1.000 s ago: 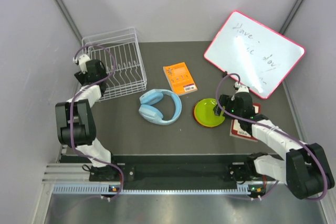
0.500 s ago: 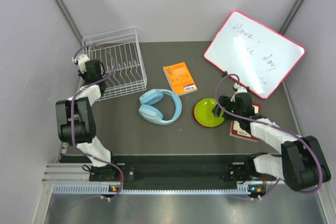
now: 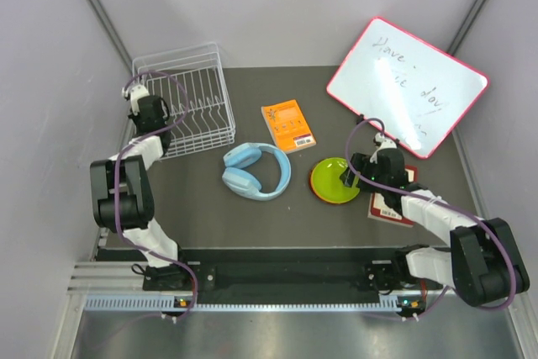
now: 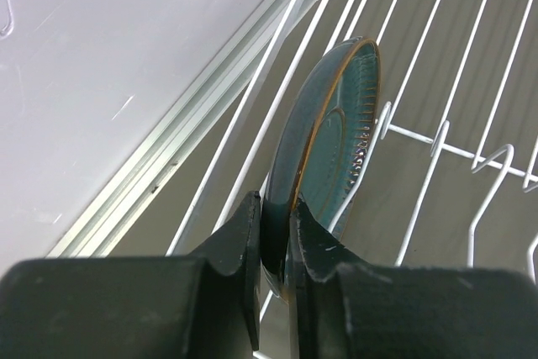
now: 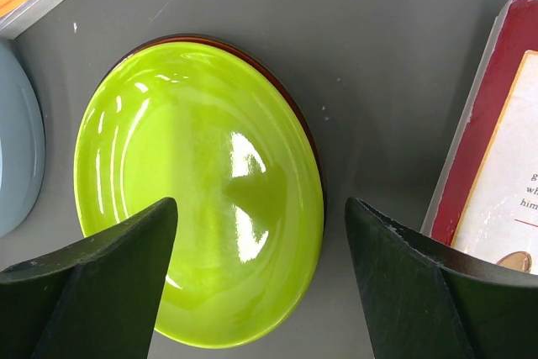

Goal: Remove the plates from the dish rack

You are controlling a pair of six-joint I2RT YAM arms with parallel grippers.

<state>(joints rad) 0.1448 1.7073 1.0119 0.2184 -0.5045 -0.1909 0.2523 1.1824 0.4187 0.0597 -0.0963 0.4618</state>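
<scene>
top external view first, biggest stuff down: dark table (image 3: pixel 202 208), a red-framed whiteboard (image 3: pixel 407 86) leaning at the far right, and the white wire dish rack (image 3: pixel 195 115) at the far left corner. mid-table there's a pair of light blue headphones (image 3: pixel 256 170), an orange book (image 3: pixel 287 124) behind them and a red book (image 3: pixel 395 203) on the right. the yellow-green plate (image 3: pixel 334 180) lies flat between the headphones and the red book, and the right wrist view shows a darker rim peeking out under it, so i'd guess it's stacked on at least one other plate. the right gripper (image 5: pixel 261 203) hangs right over that plate with its fingers spread wide and nothing in them. the action is on the other side: in the left wrist view the left gripper (image 4: pixel 273 208) is pinched shut on the lower rim of the teal plate (image 4: pixel 328 157), which stands on edge among the rack's wires near its left wall. so the step in hand looks like pulling the last plate out. my take on doing it well: the bite is only a thin bit of rim, so go slow and lift straight up along the slot, keeping the plate on edge so it doesn't snag a wire. clear the raised side of the rack before swinging toward the stack, and only tip it flat once it's over open table. the right arm should probably back off first so the two don't meet over the pile.
</scene>
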